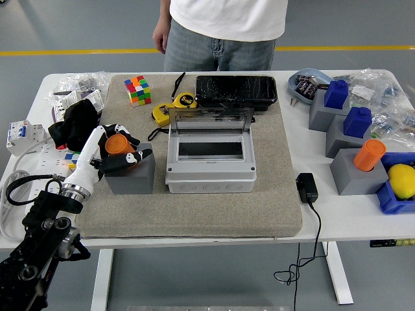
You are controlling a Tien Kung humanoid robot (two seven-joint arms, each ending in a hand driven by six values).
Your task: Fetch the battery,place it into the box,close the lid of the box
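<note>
Left robot hand: fingers curled around the orange battery, gripping it.
Battery: tilted at the top of a grey block on the mat, left of the box.
Box: grey, in the middle of the mat, its clear lid stood open.
Person: stood at the far side of the bench, hands off the things.
Right robot hand: out of view.
</note>
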